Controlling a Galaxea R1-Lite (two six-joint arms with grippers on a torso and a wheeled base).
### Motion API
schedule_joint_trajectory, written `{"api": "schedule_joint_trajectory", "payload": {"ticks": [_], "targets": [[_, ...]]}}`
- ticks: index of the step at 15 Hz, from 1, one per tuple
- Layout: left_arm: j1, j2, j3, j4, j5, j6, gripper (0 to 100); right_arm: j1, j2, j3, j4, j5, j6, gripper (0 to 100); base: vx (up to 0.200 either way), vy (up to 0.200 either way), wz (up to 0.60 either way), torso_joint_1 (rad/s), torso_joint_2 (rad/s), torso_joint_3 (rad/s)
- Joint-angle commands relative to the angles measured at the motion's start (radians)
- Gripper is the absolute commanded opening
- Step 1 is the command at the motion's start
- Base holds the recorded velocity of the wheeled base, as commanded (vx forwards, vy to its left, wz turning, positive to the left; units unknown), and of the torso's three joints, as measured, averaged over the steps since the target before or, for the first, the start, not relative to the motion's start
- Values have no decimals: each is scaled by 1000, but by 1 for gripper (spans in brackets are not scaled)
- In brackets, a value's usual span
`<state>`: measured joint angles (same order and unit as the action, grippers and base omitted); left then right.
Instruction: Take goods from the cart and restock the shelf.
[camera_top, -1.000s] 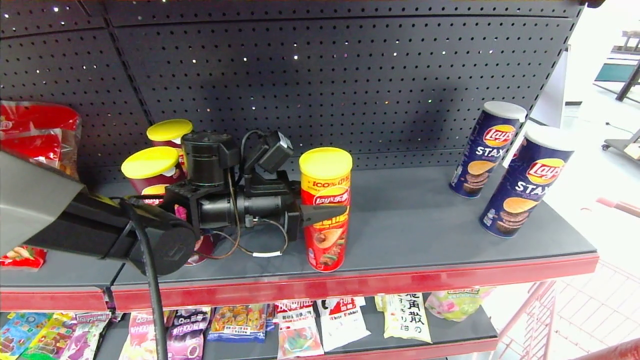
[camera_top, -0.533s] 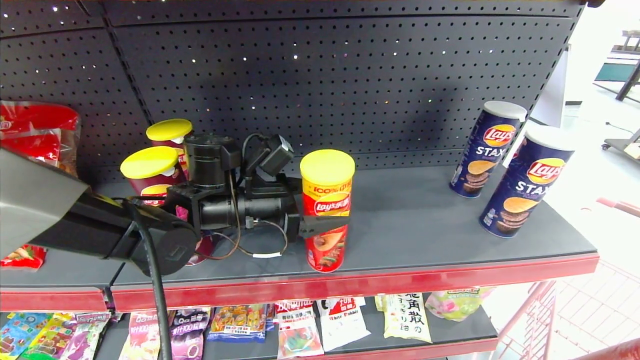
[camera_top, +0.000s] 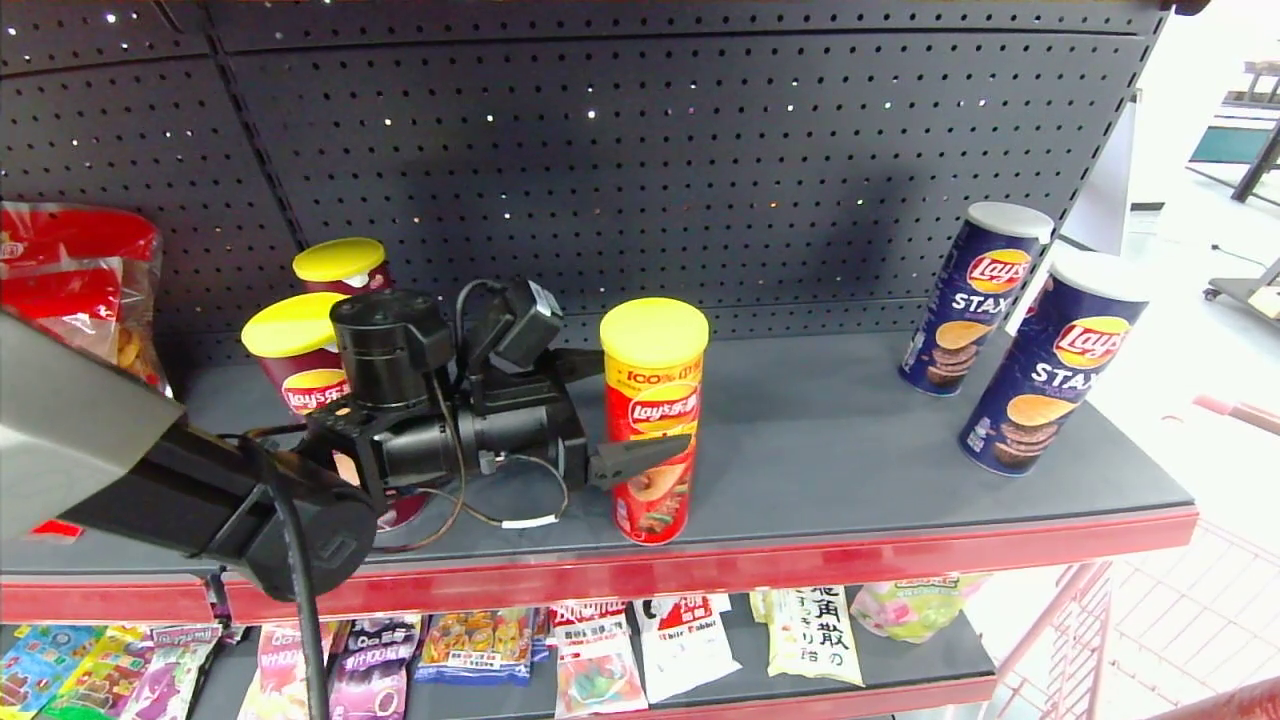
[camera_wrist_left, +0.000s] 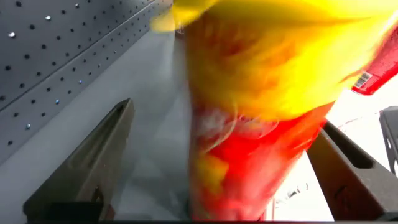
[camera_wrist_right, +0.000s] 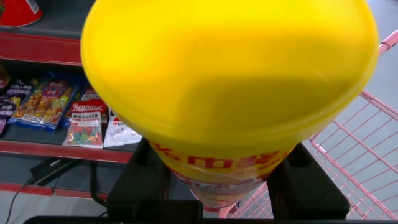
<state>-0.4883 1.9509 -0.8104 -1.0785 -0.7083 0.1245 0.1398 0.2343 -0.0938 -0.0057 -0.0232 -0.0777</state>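
Head view: left fingers (camera_top: 640, 458) loosened off the red can (camera_top: 652, 440).
They stand spread either side of it, drawn back a touch; it stands upright near the shelf's (camera_top: 800, 470) front edge. Right fingers (camera_wrist_right: 146, 180) grip another yellow-lidded can (camera_wrist_right: 230, 74).

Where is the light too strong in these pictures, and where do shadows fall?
Head view: the room right of the shelf is washed white; a shadow lies on the pegboard, with tiny lights in its holes. Right wrist view: a darker band crosses the yellow lid of the held can. Left wrist view: beside the red can the background is burnt white.
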Motion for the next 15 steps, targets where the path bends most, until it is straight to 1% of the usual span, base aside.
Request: {"api": "schedule_joint_trajectory", "payload": {"ticks": [1, 5, 6, 7, 11, 12, 14, 15], "targets": [[2, -26, 74, -49, 4, -14, 100, 0, 0, 5, 0, 0, -1, 0, 0, 0, 0, 0, 0, 0], [4, -36, 132, -118, 30, -19, 100, 0, 0, 6, 0, 0, -1, 0, 0, 0, 0, 0, 0, 0], [7, -35, 142, -129, 35, -19, 100, 0, -1, 6, 0, -1, -1, 0, 0, 0, 0, 0, 0, 0], [14, -36, 162, -156, 52, -19, 100, -2, -3, 5, 0, -1, -1, 0, 0, 0, 0, 0, 0, 0], [31, -46, 194, -232, 66, -19, 100, -2, -6, 5, 0, -1, -1, 0, 0, 0, 0, 0, 0, 0], [31, -47, 195, -233, 66, -19, 100, -2, -6, 5, 0, -1, -1, 0, 0, 0, 0, 0, 0, 0], [30, -93, 240, -235, 67, -32, 100, -2, -7, 3, 0, -1, -1, 0, 0, 0, 0, 0, 0, 0], [30, -102, 247, -235, 67, -35, 100, -2, -7, 3, 0, -1, -1, 0, 0, 0, 0, 0, 0, 0]]}}
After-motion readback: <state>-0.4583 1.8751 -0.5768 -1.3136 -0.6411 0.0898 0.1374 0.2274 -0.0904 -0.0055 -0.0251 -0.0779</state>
